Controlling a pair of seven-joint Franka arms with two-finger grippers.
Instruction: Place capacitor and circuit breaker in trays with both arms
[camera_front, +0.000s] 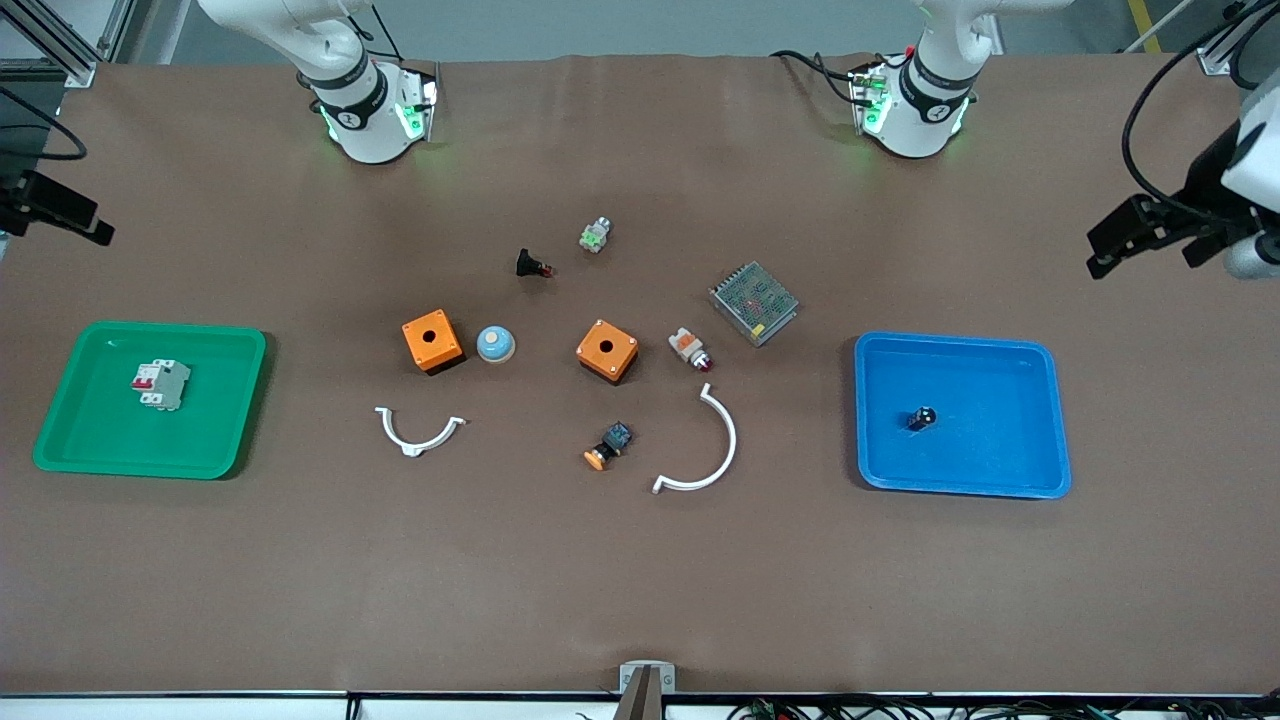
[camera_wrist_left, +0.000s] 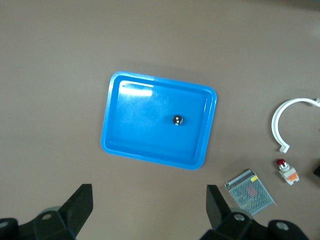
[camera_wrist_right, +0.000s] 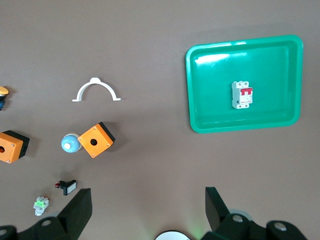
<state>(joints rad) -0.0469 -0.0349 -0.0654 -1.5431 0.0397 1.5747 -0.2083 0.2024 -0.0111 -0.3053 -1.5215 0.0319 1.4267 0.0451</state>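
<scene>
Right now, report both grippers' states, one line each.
Left gripper: open, holding nothing, up over the table by the blue tray.
Right gripper: open, holding nothing, up over the table by the green tray.

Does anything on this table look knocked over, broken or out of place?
Nothing stands out. The circuit breaker lies in the green tray, the capacitor in the blue tray, and the loose parts between the trays look undamaged.

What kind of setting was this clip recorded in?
Probably a robotics lab bench: a brown-covered table bearing loose electrical parts, such as an orange button box and a metal mesh power supply, plus a green tray and a blue tray for sorting.
</scene>
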